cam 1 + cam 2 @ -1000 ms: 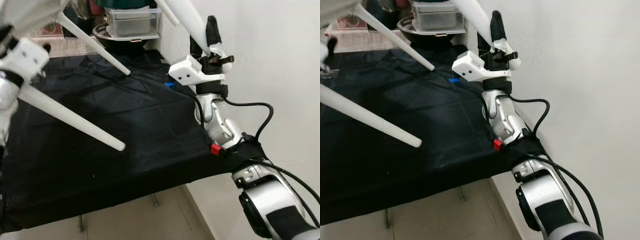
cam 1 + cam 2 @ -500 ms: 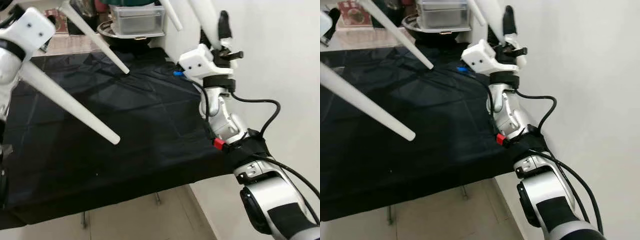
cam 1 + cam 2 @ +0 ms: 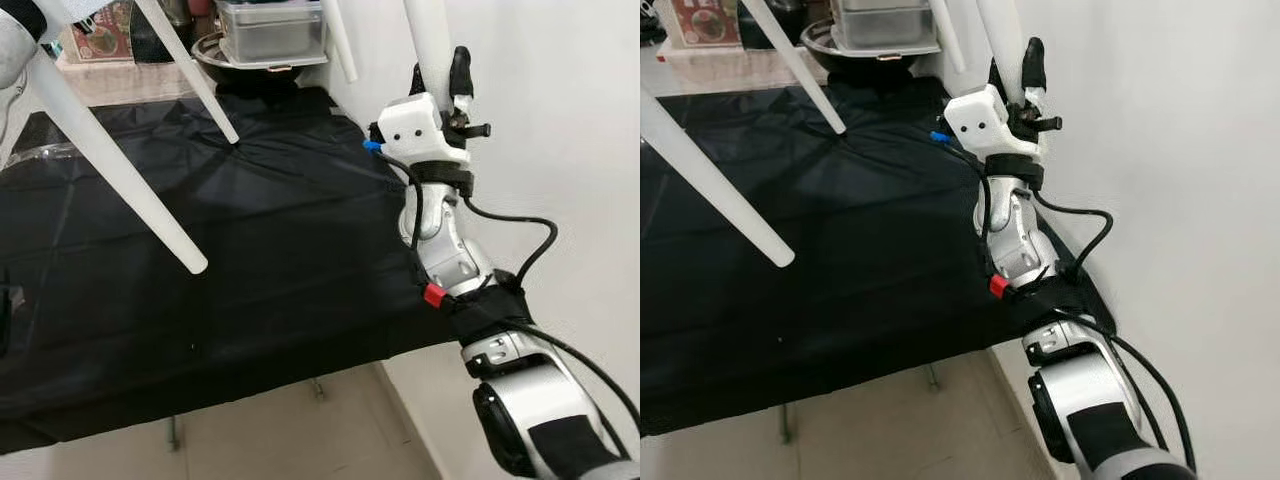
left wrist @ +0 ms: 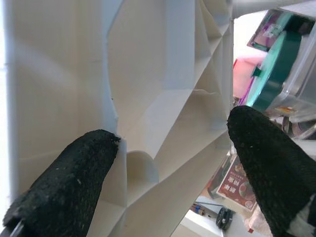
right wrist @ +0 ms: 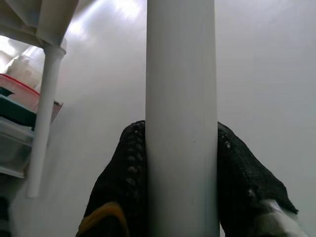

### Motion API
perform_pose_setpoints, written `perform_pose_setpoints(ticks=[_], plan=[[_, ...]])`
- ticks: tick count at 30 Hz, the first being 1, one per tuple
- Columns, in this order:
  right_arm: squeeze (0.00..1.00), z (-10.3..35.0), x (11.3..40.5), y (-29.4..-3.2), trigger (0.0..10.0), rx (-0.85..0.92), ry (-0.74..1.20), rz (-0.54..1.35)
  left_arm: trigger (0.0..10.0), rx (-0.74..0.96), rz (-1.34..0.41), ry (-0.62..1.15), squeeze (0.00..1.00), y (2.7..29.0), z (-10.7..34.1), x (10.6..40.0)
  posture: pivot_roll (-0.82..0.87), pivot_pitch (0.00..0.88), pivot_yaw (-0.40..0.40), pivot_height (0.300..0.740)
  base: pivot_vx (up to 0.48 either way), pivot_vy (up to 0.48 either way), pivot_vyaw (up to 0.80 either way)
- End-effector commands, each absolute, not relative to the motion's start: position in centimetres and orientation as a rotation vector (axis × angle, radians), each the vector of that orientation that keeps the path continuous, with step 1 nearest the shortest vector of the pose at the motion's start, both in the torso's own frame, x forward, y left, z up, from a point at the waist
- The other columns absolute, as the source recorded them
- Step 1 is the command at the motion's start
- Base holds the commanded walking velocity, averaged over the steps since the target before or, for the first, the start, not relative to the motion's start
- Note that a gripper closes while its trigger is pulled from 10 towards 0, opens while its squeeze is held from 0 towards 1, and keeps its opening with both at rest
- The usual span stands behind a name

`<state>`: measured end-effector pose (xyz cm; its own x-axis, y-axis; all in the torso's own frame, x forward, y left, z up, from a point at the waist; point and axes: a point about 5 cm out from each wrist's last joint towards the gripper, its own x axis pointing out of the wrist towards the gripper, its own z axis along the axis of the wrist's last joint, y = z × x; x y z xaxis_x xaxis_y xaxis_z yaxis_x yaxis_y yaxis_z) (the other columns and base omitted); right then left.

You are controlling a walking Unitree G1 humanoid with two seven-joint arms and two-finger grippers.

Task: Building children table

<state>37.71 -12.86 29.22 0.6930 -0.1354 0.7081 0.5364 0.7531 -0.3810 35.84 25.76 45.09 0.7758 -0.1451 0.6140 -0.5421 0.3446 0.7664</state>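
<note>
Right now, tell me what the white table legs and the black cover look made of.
White table legs: probably plastic, smooth and seamless with a soft sheen, like the ribbed moulded underside. Black cover: thin woven fabric, slightly glossy, with creases and fold lines.

Package print seemingly unreadable.

table leg: smooth matt white plastic, I'd say | tabletop underside: ribbed white plastic, slight sheen | right gripper fingers: coarse black knit-textured pads | black cloth: thin, creased, faint sheen | bowl: shiny metal | box: clear plastic | wall: matt white
</note>
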Motion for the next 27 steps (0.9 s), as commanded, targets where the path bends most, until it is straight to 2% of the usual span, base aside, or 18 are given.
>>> perform_pose_setpoints(ticks=[1,4,10,13,17,20,27], plan=[[0.00,23.4,38.3,-18.2,0.0,-0.606,-0.372,-0.514,10.0,1.076,0.530,-0.794,0.00,28.9,49.6,32.4,0.15,0.048,-0.004,0.740,0.000,0.000,0.00],[0.00,22.9,38.2,-18.1,0.0,-0.601,-0.354,-0.507,10.0,1.086,0.509,-0.782,0.00,28.7,49.0,32.8,0.15,0.049,-0.003,0.740,0.000,0.000,0.00],[0.00,21.9,37.8,-18.0,0.0,-0.573,-0.329,-0.474,10.0,1.030,0.377,-0.714,0.00,27.1,45.1,35.4,0.15,0.058,-0.004,0.740,0.000,0.000,0.00],[0.00,21.0,37.9,-17.5,0.0,-0.462,-0.285,-0.410,10.0,0.960,0.283,-0.679,0.00,25.3,42.3,36.9,0.15,0.063,-0.005,0.740,0.000,0.000,0.00],[0.00,20.6,37.8,-16.9,0.0,-0.440,-0.276,-0.379,10.0,0.954,0.209,-0.666,0.00,23.5,40.3,37.9,0.14,0.065,-0.002,0.740,0.000,0.000,0.00],[0.00,20.5,37.7,-16.4,0.0,-0.411,-0.264,-0.355,10.0,0.871,0.096,-0.649,0.00,20.5,36.7,38.8,0.14,0.069,0.004,0.740,0.000,0.000,0.00],[0.00,20.7,37.8,-16.4,0.0,-0.382,-0.264,-0.328,10.0,0.754,0.025,-0.637,0.00,18.1,33.7,38.5,0.13,0.064,0.008,0.740,0.000,0.000,0.00]])
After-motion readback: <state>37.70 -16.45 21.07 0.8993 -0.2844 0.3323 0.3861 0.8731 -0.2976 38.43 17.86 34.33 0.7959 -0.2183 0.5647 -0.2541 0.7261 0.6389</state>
